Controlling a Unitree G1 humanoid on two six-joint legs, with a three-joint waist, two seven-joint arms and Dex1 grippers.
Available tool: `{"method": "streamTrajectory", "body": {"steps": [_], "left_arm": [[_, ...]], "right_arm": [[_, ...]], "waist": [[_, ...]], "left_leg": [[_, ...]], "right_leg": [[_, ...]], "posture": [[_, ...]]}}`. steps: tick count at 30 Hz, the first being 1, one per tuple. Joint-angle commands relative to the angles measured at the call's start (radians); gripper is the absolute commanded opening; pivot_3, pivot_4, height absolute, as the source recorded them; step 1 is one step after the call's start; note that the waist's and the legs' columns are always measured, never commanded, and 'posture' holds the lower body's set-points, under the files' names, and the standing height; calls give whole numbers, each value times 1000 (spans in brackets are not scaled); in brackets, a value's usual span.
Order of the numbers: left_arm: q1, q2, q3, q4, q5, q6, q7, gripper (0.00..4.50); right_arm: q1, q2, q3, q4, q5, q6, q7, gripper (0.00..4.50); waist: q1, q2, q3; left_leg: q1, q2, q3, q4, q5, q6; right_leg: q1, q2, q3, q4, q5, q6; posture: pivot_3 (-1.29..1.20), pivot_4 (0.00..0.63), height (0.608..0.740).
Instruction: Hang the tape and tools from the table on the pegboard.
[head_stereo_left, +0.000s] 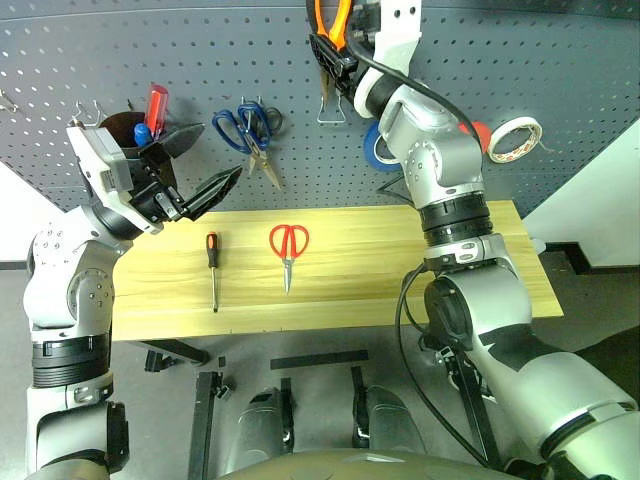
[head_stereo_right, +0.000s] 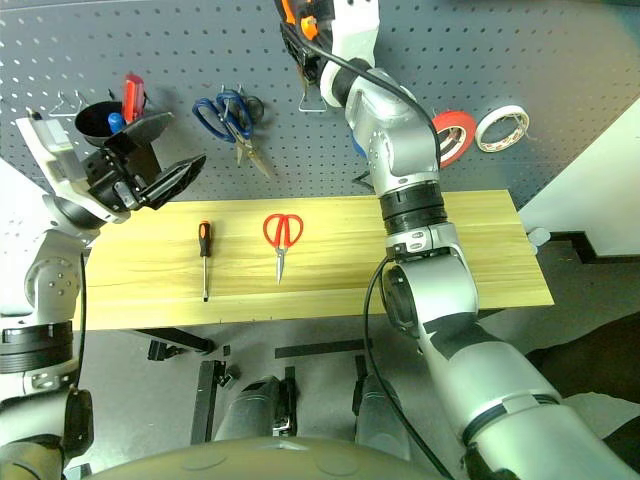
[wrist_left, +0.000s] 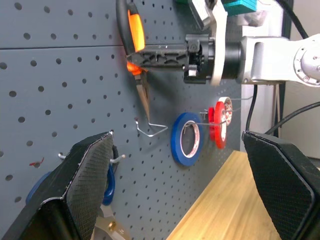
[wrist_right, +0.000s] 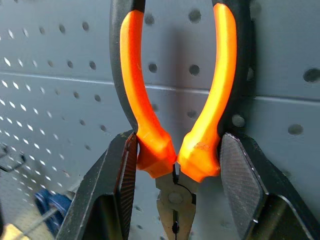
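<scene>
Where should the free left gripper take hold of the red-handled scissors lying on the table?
Judging by their pose, grip the red-handled scissors across the shut blades just below the handle loops, coming straight down from above. They lie flat on the table, loops toward the pegboard, tip toward the robot, so a side approach finds nothing to pinch. The left gripper is open; the screwdriver lies apart.

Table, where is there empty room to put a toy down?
The light yellow wood table is bare from the red-handled scissors to its right end. The left part is crowded: the small orange-and-black screwdriver lies beside the scissors.
</scene>
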Motion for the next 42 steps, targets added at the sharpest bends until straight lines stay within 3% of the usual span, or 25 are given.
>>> {"method": "streamTrajectory", "body": {"steps": [1, 9, 16, 17, 23, 30, 35, 42], "left_arm": [[-6, 18, 14, -22, 7, -20, -6, 4346], [-22, 12, 6, 6, 22, -28, -21, 4346], [-15, -1, -7, 11, 29, -32, -24, 4346], [-7, 1, -10, 8, 33, -28, -24, 4346], [51, 11, -58, -31, 72, 44, 21, 4346], [117, 0, -131, -131, 130, 253, 208, 4346], [132, -66, -191, -170, 159, 356, 332, 4346], [66, -225, -322, -69, 324, 491, 586, 4346]], "right_arm": [[22, -11, 15, -25, -25, -17, -8, 2080], [75, -17, 54, -85, -53, 40, 1, 2080], [47, -49, 11, -148, -18, 81, -4, 4389], [46, -59, 1, -178, -3, 98, 2, 4467], [131, -161, -6, -412, 109, 252, 154, 4467], [385, -414, 32, -666, 265, 476, 446, 4467], [524, -538, 79, -699, 289, 493, 593, 4467], [578, -580, 97, -633, 310, 451, 746, 4467]], "waist": [[-1, 0, 0], [-5, 0, 0], [-1, 0, 0], [-1, 0, 0], [1, 0, -1], [7, -1, -2], [7, -1, -2], [10, -1, -2]], "left_leg": [[0, 0, 0, 0, 0, 0], [0, 0, 0, 0, 0, 0], [0, 0, 0, 0, 0, 0], [0, 0, 0, 0, 0, 0], [0, 0, 0, 0, 0, 0], [1, 0, -1, 1, 0, 0], [4, 0, -1, 1, 0, 0], [9, 0, -1, 1, 0, 0]], "right_leg": [[0, 0, 0, 0, 0, 0], [0, 0, 0, 0, 0, 0], [0, 0, 0, 0, 0, 0], [0, 0, 0, 0, 0, 0], [0, 0, 0, 0, 0, 0], [2, 0, 0, 0, 0, 0], [4, 0, 1, 0, 0, 0], [9, 0, 1, -1, 0, 0]], "posture": [[79, 114, 732], [60, 118, 732], [56, 115, 732], [56, 115, 732], [56, 115, 732], [45, 133, 732], [41, 146, 732], [31, 178, 732]]}}
